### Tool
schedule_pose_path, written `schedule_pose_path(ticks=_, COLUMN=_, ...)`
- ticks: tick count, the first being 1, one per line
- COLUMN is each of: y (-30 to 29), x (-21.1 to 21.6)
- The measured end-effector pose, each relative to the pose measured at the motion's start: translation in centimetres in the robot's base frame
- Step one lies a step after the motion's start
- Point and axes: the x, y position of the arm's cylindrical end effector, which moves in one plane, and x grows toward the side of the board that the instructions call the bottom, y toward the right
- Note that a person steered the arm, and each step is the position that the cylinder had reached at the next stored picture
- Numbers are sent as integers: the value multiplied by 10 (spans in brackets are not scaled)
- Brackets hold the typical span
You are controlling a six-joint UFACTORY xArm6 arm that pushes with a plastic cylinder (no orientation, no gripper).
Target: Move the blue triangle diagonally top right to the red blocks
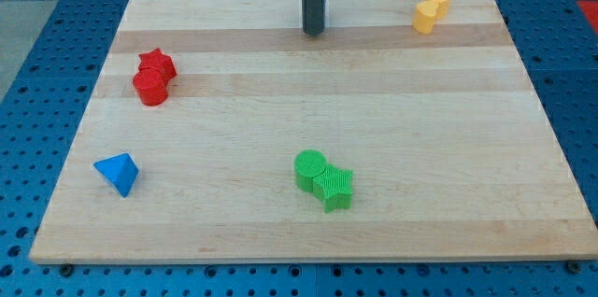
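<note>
No gripper fitted; bare tip (pixel 313 32) only, grasping nothing. Small blue plastic triangle block (pixel 118 173) far down-left of tip, on wooden bench (pixel 420 148). Red plastic star and cylinder blocks (pixel 152 77) left of tip. Advised: circle below-left of triangle, then push up-right, steadily, past reds.

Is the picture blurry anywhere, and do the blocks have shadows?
Camera view: sharp all over; the blue triangle, red blocks and green blocks cast only faint, soft shadows; no glare on the board; my tip looks crisp.
</note>
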Motion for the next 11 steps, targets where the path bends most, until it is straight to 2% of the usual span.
schedule_pose_path(ticks=1, y=0, x=14)
schedule_pose_path(ticks=3, y=-17, x=88)
schedule_pose_path(ticks=9, y=-136, x=277)
schedule_pose_path(ticks=11, y=-195, x=315)
